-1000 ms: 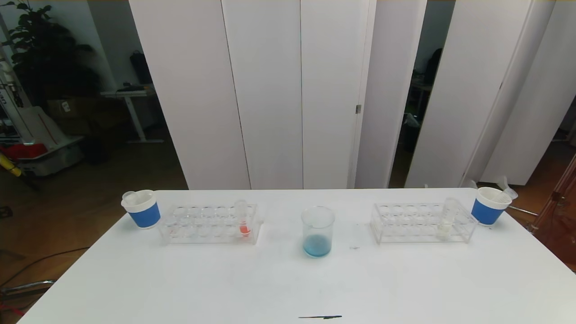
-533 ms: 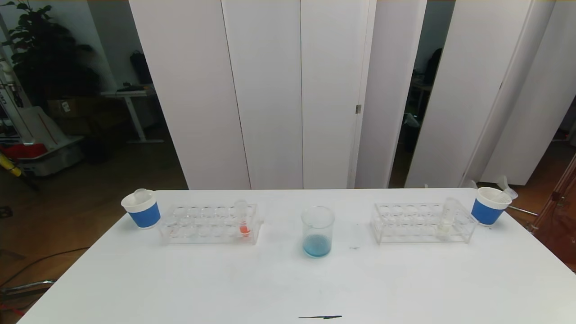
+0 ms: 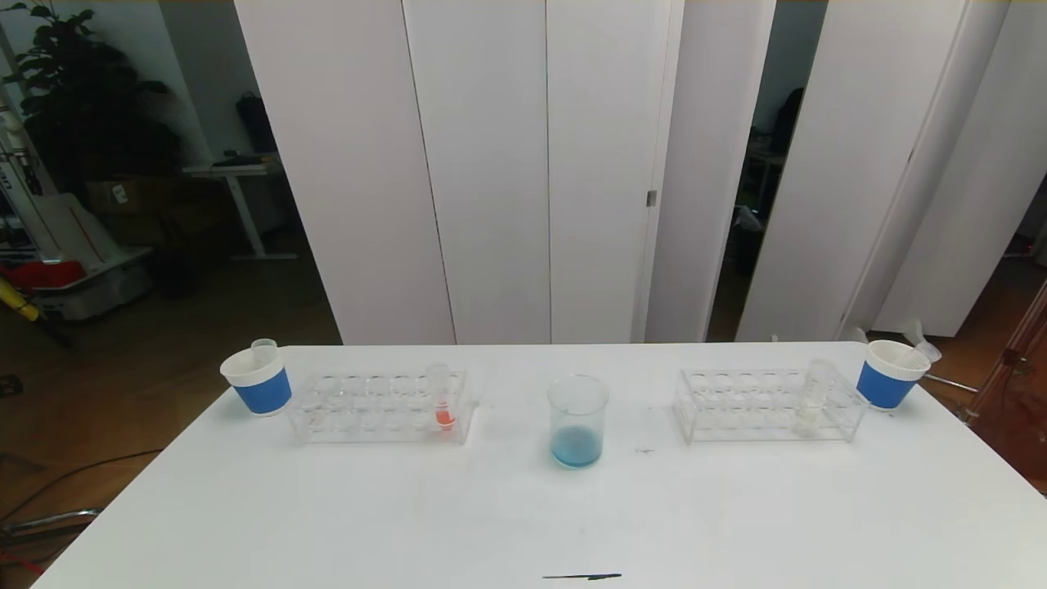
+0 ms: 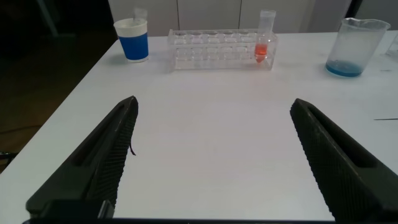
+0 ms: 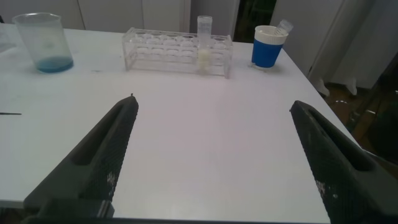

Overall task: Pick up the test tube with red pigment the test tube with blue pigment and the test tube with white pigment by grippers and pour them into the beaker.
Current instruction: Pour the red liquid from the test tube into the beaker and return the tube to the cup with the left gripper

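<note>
The beaker (image 3: 577,420) stands at the middle of the table (image 3: 523,515), with a shallow blue pool already at its bottom; to the robot's left of the beaker a clear rack (image 3: 381,406) holds the test tube with red pigment (image 3: 442,396) upright in the end slot nearest the beaker; to the right of the beaker a second rack (image 3: 767,403) holds the test tube with white pigment (image 3: 811,396) upright near its far end. No tube with a blue bottom shows; a clear tube pokes out of the blue-banded cup (image 3: 258,379) beyond the left rack, and another cup (image 3: 890,374) sits beyond the right rack.

The left gripper (image 4: 211,155) and the right gripper (image 5: 211,155) both hang low over the near table, well short of the beaker, jaws spread wide and holding nothing.

The tubes look light, rigid, smooth and breakable; a hold on the bare upper part above the rack top seems best, gentle enough not to crack the wall yet firm enough not to slip when tipped. The tube must rise straight out of its slot; the rack walls and the beaker's rim are the likely snags; otherwise the path is open.
</note>
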Controlling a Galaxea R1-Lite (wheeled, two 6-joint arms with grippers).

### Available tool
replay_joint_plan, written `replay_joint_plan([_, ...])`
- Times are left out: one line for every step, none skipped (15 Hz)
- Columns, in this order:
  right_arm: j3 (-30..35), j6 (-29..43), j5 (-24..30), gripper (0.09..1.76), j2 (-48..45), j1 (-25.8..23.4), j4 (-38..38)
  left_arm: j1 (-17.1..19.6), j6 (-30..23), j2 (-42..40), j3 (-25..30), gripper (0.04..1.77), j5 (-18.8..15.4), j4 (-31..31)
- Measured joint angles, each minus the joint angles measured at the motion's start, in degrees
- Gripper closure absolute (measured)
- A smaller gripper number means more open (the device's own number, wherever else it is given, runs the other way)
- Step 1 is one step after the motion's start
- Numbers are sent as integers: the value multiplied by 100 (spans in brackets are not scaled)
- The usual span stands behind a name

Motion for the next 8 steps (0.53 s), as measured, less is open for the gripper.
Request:
replay_joint_plan([0, 0, -2, 10, 0, 0, 2, 0, 5, 0, 0, 6, 5, -9])
replay_joint_plan([0, 0, -2, 10, 0, 0, 0, 0, 27, 0, 0, 6, 15, -67])
replay_joint_plan([0, -2, 0, 10, 0, 0, 2, 0, 41, 0, -5, 6, 20, -55])
replay_joint_plan([0, 0, 0, 10, 0, 0, 0, -1, 30, 0, -63, 6, 5, -17])
replay_joint_plan([0, 0, -2, 10, 0, 0, 0, -1, 22, 0, -171, 6, -20, 13])
replay_joint_plan([0, -2, -2, 10, 0, 0, 2, -1, 20, 5, -324, 6, -34, 60])
replay_joint_plan([0, 0, -2, 10, 0, 0, 2, -4, 20, 32, -521, 6, -34, 183])
replay_joint_plan([0, -2, -2, 10, 0, 0, 2, -6, 16, 90, -757, 6, -30, 274])
